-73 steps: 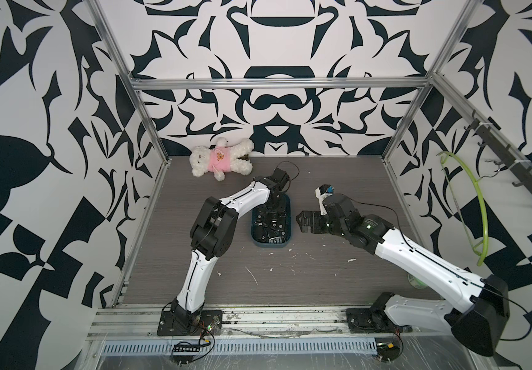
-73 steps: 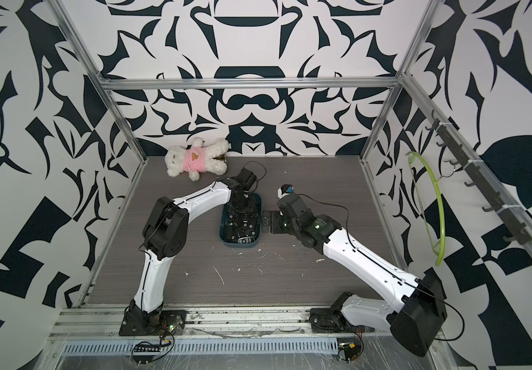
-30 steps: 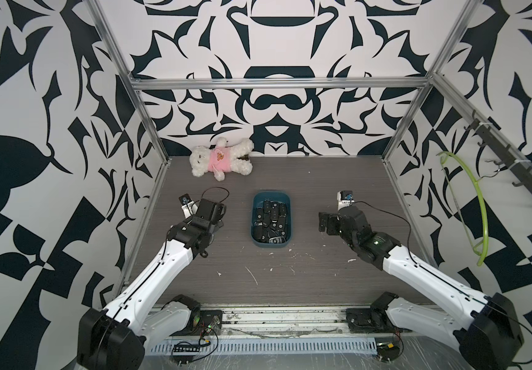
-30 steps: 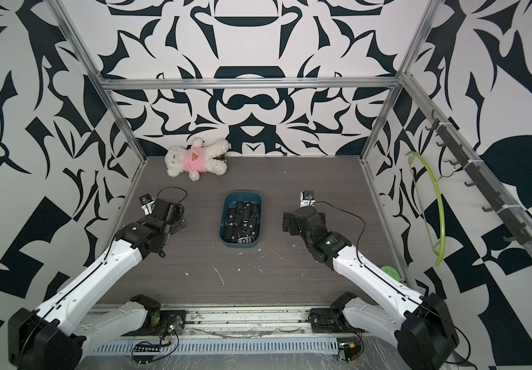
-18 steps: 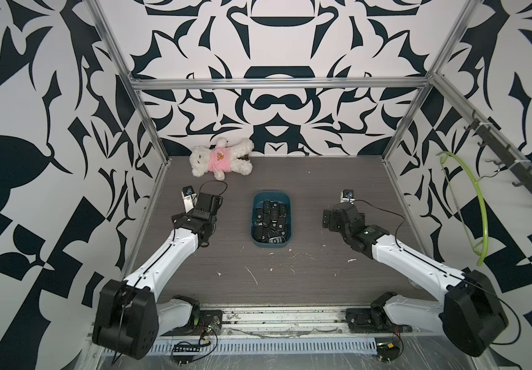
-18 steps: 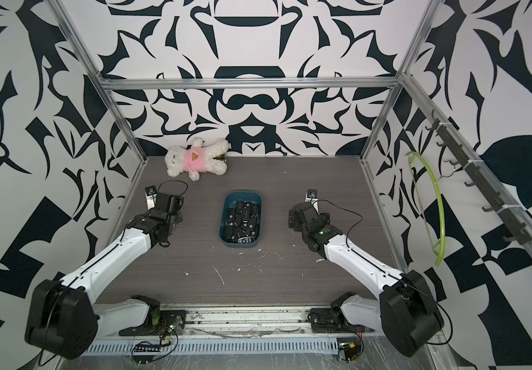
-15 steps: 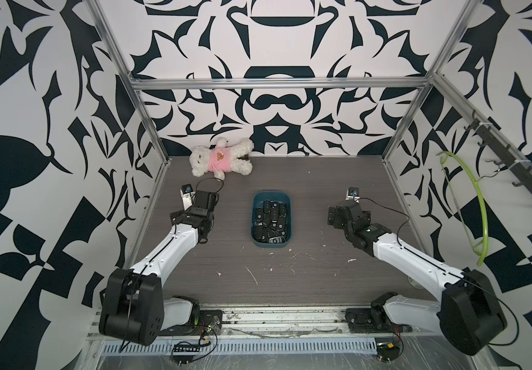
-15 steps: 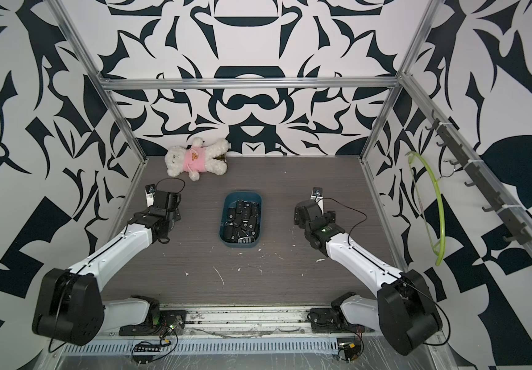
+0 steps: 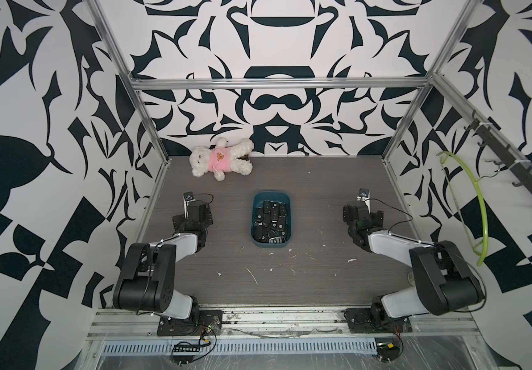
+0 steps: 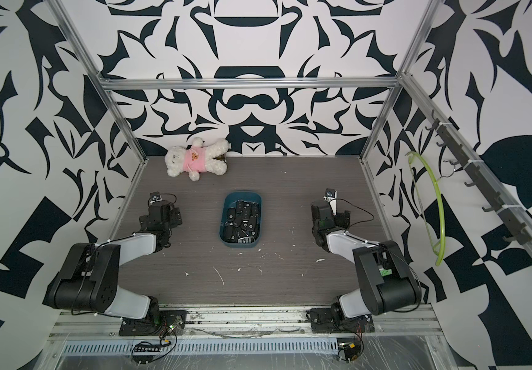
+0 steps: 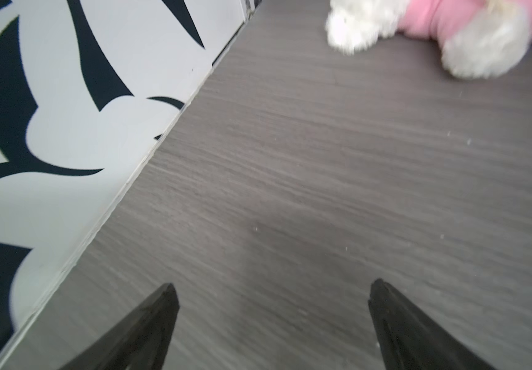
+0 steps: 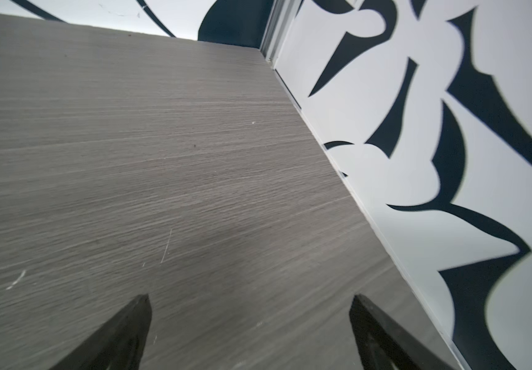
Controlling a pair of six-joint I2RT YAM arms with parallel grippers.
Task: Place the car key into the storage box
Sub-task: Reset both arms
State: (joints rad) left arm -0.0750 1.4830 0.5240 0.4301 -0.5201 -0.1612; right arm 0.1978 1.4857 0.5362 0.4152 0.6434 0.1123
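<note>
Currently, main risk: a further reach into the storage box (image 9: 271,247) could snag the heaped car keys (image 9: 270,221) and flick one over the low wall, or shove the light box across the tabletop (image 9: 290,282).
Risk, left side: the left hand (image 11: 272,285) points toward the plush bear (image 9: 219,157); a forward move would likely nudge it.
Risk, right side: the right hand (image 12: 251,298) sits near the side wall (image 12: 418,128); an outward swing could strike it.
Left hand state: jaws stand wide apart, nothing between them, touching nothing that shows.
Right hand state: jaws stand wide apart, empty, touching nothing that shows.
Car key location: dark keys lie piled inside the box, mid-tabletop, between the two hands and well apart from both. None shows outside the box. Which key is the task's own cannot be told.
Task status: judged complete.
</note>
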